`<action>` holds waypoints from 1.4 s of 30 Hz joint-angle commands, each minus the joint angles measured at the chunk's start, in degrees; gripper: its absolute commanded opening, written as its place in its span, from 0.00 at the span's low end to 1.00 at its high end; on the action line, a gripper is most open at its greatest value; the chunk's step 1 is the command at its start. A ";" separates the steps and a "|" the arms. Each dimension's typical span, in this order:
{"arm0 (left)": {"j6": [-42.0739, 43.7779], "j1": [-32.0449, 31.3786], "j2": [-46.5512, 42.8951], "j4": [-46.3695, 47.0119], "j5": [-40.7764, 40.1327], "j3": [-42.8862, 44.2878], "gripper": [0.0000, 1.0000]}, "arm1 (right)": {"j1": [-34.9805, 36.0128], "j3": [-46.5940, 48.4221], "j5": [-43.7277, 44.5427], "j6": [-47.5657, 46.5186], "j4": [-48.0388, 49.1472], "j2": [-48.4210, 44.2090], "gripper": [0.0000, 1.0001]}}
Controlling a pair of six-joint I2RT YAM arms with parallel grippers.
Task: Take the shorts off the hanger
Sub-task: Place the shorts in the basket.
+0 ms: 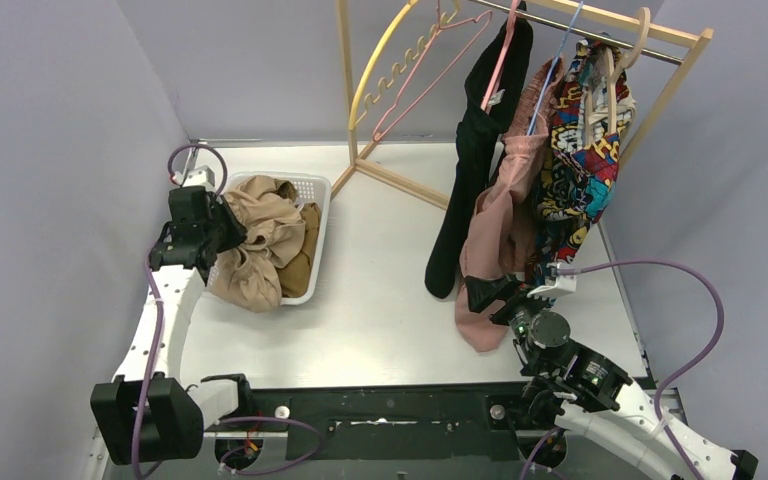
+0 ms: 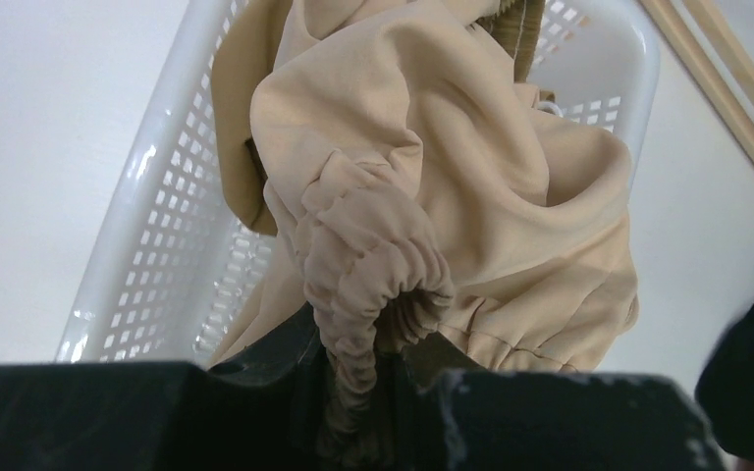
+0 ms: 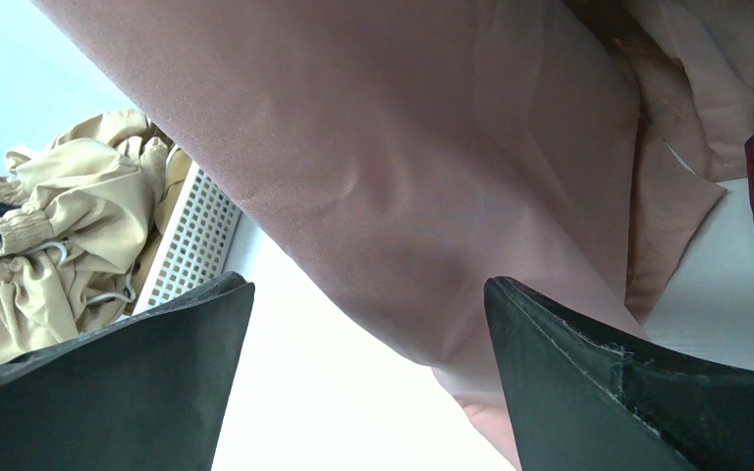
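Risk: right gripper, fingers spread at dusty pink shorts, may drag blue hanger down too; left gripper pinching beige shorts could haul them from basket.

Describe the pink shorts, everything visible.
The pink shorts are dusty pink, of soft, matte, creased fabric. They hang long and limp from the rack, between black shorts and a comic-print garment. The low end droops near the table. The open right gripper straddles that end; contact is unclear.

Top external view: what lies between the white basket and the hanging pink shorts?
Bare tabletop, then the black shorts, hanging down, shown in the top view.
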 commanded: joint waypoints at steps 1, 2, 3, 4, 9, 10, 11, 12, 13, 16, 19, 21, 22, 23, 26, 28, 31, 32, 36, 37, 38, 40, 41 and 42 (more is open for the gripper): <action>2.13 0.97 0.60 14.16 0.99 -0.30 0.00 | 0.25 2.15 0.72 -1.38 2.13 0.89 0.91; 2.21 0.97 1.45 15.74 0.36 -1.09 0.00 | 0.25 2.25 0.22 -1.87 2.48 1.09 0.91; 2.19 0.97 2.58 16.65 -0.37 -1.91 0.00 | 0.31 2.39 -0.21 -2.16 2.85 1.25 0.91; 1.67 0.97 3.93 17.25 -1.50 -2.99 0.00 | 0.33 2.50 -0.48 -2.31 3.08 1.44 0.91; -7.18 2.89 10.57 16.97 3.57 -9.16 0.00 | 0.33 2.73 -0.54 -2.32 3.08 1.68 0.91; -8.29 2.84 10.96 18.06 3.77 -11.33 0.00 | 0.33 2.75 -0.43 -2.34 2.84 1.61 0.91; -9.66 2.89 11.19 19.71 3.38 -13.48 0.00 | 0.33 2.73 -0.22 -2.34 2.69 1.47 0.92; -10.56 2.90 11.29 20.08 1.79 -14.79 0.00 | 0.32 2.72 -0.11 -2.34 2.60 1.30 0.91; -11.47 2.83 11.36 19.32 0.17 -15.40 0.00 | 0.33 2.71 -0.01 -2.39 2.59 1.06 0.92; -12.87 1.17 10.89 16.53 -5.71 -14.71 0.00 | 0.32 2.48 0.57 -2.43 2.61 0.33 0.92; -12.47 -2.11 8.94 12.78 -15.14 -13.40 0.00 | 0.32 1.81 1.18 -2.64 3.69 0.01 0.92; -10.82 -3.48 5.86 11.79 -18.35 -13.23 0.00 | 0.28 1.83 1.13 -2.67 3.98 0.13 0.91; -10.02 -3.78 4.56 11.21 -18.10 -12.98 0.02 | 0.29 1.90 1.08 -2.63 3.91 0.22 0.91; -8.65 -3.92 3.21 10.58 -17.38 -12.33 0.07 | 0.30 1.91 0.94 -2.61 3.78 0.38 0.91; -6.67 -4.10 0.34 7.13 -17.56 -10.09 0.26 | 0.33 1.93 0.77 -2.60 3.57 0.71 0.92; -5.59 -4.05 -0.91 4.49 -18.56 -8.52 0.42 | 0.32 2.00 0.79 -2.61 3.39 0.70 0.91; -4.30 -4.04 -1.90 0.99 -18.52 -5.66 0.51 | 0.26 1.95 0.88 -2.61 3.53 0.58 0.92; -4.04 -4.04 -2.23 -0.03 -18.10 -4.63 0.55 | 0.32 1.85 0.92 -2.69 3.59 0.53 0.91; -3.05 -4.04 -3.83 -2.98 -16.22 0.89 0.58 | 0.31 1.91 0.88 -2.63 3.49 0.54 0.92; -2.78 -4.04 -4.01 -3.46 -15.86 2.71 0.58 | 0.32 1.87 0.88 -2.54 3.44 0.54 0.91; -2.50 -4.10 -4.15 -3.82 -15.67 4.79 0.64 | 0.34 1.95 0.88 -2.50 3.34 0.54 0.91; -1.81 -4.06 -3.90 -4.34 -15.32 7.55 0.71 | 0.33 2.08 0.96 -2.52 3.24 0.54 0.91; -1.50 -4.11 -3.42 -4.59 -14.62 8.87 0.72 | 0.33 2.16 0.97 -2.60 3.21 0.54 0.92; -1.12 -4.12 -2.93 -4.52 -12.66 10.10 0.72 | 0.33 2.33 1.05 -2.68 3.12 0.54 0.92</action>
